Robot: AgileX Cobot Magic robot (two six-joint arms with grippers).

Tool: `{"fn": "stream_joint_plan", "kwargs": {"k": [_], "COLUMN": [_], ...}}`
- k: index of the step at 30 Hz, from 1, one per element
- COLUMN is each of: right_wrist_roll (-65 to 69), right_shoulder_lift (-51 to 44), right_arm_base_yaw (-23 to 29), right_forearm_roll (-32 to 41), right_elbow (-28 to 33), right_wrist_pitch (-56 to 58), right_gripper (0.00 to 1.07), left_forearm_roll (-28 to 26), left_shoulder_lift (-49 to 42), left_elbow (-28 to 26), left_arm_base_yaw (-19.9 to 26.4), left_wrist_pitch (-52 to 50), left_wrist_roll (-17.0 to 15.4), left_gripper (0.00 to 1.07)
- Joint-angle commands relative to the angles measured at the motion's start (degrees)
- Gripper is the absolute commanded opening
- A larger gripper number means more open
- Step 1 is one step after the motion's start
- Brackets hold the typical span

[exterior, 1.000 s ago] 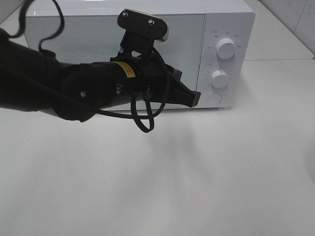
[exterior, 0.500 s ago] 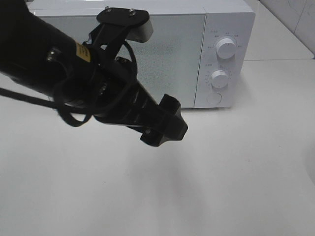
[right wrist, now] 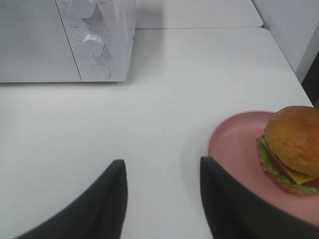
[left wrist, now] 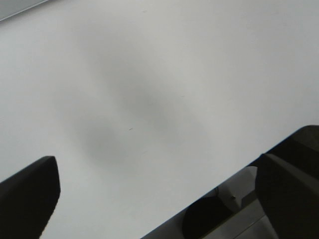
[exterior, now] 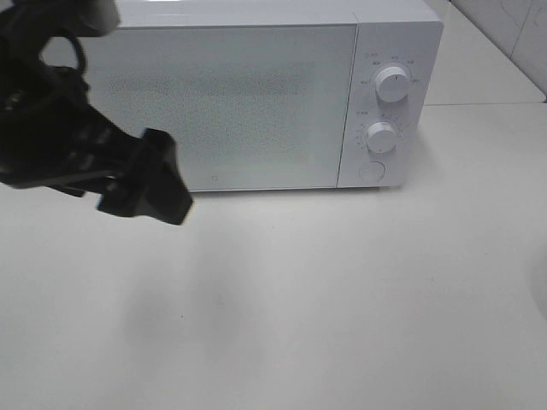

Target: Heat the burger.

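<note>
The left gripper (left wrist: 149,194) is hanging wide above the matte white table (left wrist: 149,74), holding nothing; the right gripper (right wrist: 162,199) is gaping partway beside the domed burger (right wrist: 291,149) on its smooth pink plate (right wrist: 234,149).

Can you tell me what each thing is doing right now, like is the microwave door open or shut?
microwave: door shut
burger: whole, sitting on the plate
pink plate: on the table, holding the burger
left gripper: open, empty
right gripper: jaws apart, empty

Kitchen-like: microwave (exterior: 248,94), white counter (exterior: 342,290)

The left gripper (left wrist: 154,194) hangs with fingers spread wide — empty; the right gripper (right wrist: 162,199) sits half-parted, empty too.
</note>
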Motion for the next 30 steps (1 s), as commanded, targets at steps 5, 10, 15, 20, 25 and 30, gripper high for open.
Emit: {"fn": "stream_joint_plan", "kwargs": {"k": [5,10,15,20,25,30], "right_wrist_roll": [-0.57,-0.57,-0.57,-0.57,-0.57,-0.57], "right_shoulder_lift": [-1.43,-1.43,-1.43,-1.43,-1.43,-1.43], "right_arm_base_yaw": [-0.11,-0.11,-0.11,-0.11,-0.11,-0.11], "right_forearm_roll": [0.40,0.40,0.40,0.40,0.40,0.40], "right_elbow": [-0.06,-0.06,-0.06,-0.06,-0.06,-0.06], "right_wrist_pitch": [-0.40,-0.40,-0.40,-0.40,-0.40,-0.40], "right_gripper": [0.49,0.49,0.49,0.49,0.49,0.49], "left_forearm_roll": [2.41,2.41,2.46,2.18,-1.49,-4.18], "left_shoulder_lift": [-5.56,-9.40,-14.61,-21.31,-34.26,-47.21], "left_elbow": [0.92,3.95,8.65,13.92,20.23,23.95], "left_arm_base_yaw": [15.01,25.38,35.87,41.02,41.25,41.25], "left_wrist_pitch": [11.12,14.55,15.58,17.88,17.70,15.81], "left_wrist_roll": [4.98,9.57,15.93,16.39,16.04,13.58], "left_gripper": [1.02,1.02,1.02,1.02,1.02,1.02]}}
